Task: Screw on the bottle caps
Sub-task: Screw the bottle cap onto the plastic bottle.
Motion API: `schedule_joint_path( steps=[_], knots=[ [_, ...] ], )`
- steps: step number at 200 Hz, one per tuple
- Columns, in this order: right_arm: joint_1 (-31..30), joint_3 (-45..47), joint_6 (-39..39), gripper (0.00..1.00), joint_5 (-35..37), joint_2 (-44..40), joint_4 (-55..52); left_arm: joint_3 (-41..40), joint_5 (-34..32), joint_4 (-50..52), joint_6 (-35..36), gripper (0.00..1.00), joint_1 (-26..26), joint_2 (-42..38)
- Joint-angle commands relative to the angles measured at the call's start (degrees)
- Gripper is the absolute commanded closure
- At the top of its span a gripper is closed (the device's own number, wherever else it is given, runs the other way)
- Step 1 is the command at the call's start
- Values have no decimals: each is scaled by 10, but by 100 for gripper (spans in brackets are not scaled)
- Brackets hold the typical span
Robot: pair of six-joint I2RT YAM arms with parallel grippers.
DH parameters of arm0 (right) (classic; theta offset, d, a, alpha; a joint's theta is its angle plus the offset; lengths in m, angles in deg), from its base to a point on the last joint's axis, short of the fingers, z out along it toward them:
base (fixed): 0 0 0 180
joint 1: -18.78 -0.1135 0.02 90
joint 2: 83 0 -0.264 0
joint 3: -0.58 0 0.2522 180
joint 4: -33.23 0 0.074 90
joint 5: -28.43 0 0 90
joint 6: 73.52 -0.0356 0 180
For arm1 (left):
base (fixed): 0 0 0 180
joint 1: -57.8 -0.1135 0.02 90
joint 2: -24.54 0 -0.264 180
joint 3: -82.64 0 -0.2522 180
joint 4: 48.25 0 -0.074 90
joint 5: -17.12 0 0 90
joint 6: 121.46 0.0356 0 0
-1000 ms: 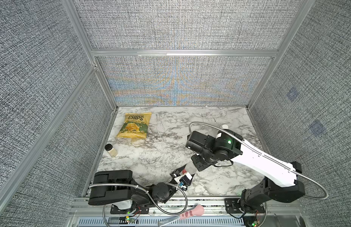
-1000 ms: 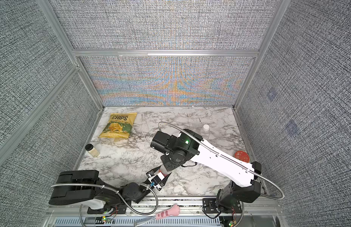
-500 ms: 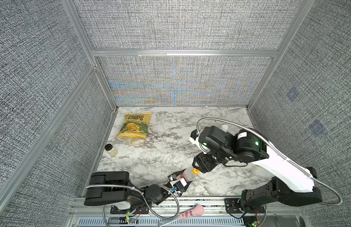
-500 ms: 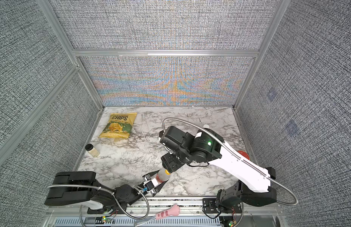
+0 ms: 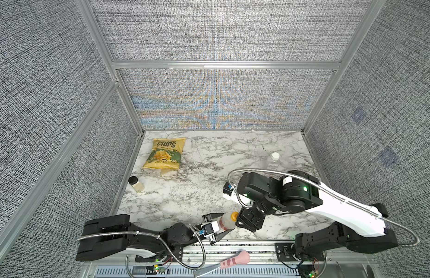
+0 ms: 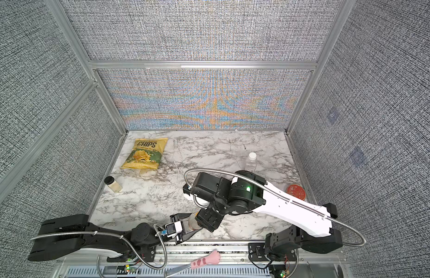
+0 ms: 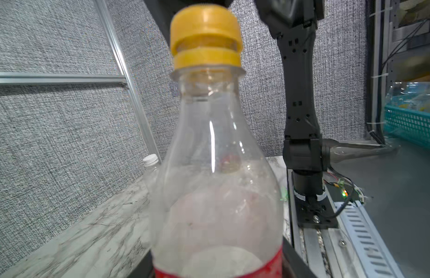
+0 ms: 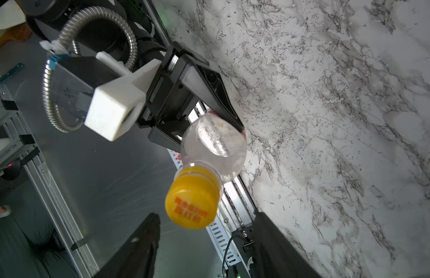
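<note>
Marble tabletop (image 5: pixel 209 192), front edge: left gripper (image 5: pixel 224 224) clamps bottle (image 7: pixel 216 192); orange cap (image 8: pixel 193 202) lies straight ahead of my right gripper (image 8: pixel 205 216), jaws parted, untouching.

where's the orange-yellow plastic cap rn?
Orange-yellow cap: on the clear red-labelled bottle held by the left tool at the front edge of the marble table, right tool open beside it.

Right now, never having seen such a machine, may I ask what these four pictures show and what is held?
Two robot arms work at a marble table. Two pictures look down from overhead; the other two come from cameras on the arms' wrists. The left gripper is shut on a clear bottle wearing a yellow cap. The right gripper hangs open close to that cap, not gripping it. Elsewhere lie a chips bag, a small jar, a second bottle and a red lid.
</note>
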Motion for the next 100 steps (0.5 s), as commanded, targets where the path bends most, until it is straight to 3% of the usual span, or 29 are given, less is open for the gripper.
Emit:
schedule_joint_path(
  steps=[1,41,100],
  knots=[
    [-6,-12,18,38,12,5,4,-3,33,68,-14,44,-4,-4],
    [-20,-6,22,52,15,19,-12,-6,29,49,-15,44,-7,3],
    [-22,14,26,51,36,27,-21,-9,31,51,-18,44,-12,-8]
  ],
)
